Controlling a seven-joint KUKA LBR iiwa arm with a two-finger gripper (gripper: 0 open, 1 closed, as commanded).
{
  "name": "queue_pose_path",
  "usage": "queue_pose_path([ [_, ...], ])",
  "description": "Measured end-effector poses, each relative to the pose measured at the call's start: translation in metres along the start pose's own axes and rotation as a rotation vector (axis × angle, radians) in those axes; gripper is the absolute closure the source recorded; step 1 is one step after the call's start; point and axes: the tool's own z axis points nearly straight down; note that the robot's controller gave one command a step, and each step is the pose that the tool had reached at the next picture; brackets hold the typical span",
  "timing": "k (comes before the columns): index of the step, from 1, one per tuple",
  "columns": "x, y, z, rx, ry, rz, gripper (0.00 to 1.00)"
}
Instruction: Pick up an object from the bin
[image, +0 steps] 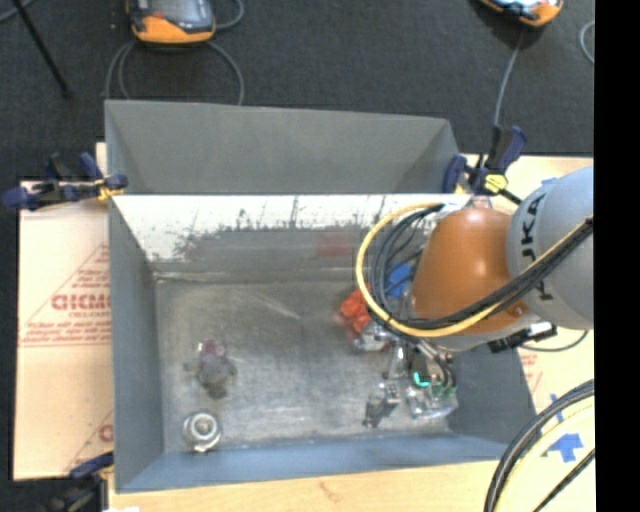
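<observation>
**Claw down by the bin's front corner on the arm's side**

The claw (395, 385) sits low over the bin (130, 330) floor, close to the front wall and near the corner on the arm's side. Honestly can't tell if it's apart or together, too much hardware and cable in the way.

A clear greenish thing (438, 395) lies just beside it, toward the arm-side wall. It's too jumbled to call its long axis or which way it points. A crumpled red thing (352, 308) sits just beyond the claw, toward the back wall.

Well apart, on the opposite side, there's a purplish-grey lump (213, 366), and a round silvery thing (201, 429) near that front corner. The arm's orange cover (465, 265) hangs above the claw.
</observation>
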Motion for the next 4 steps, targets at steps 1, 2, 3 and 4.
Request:
queue_pose_path([
  [1, -0.072, 0.006, 0.013, -0.003, -0.013, 0.035, 0.0],
  [2, -0.118, -0.026, 0.034, 0.002, -0.013, 0.019, 0.0],
  [3, -0.152, -0.065, 0.061, -0.002, -0.012, -0.06, 0.0],
  [4, -0.152, -0.064, 0.061, -0.001, -0.014, -0.062, 1.0],
])
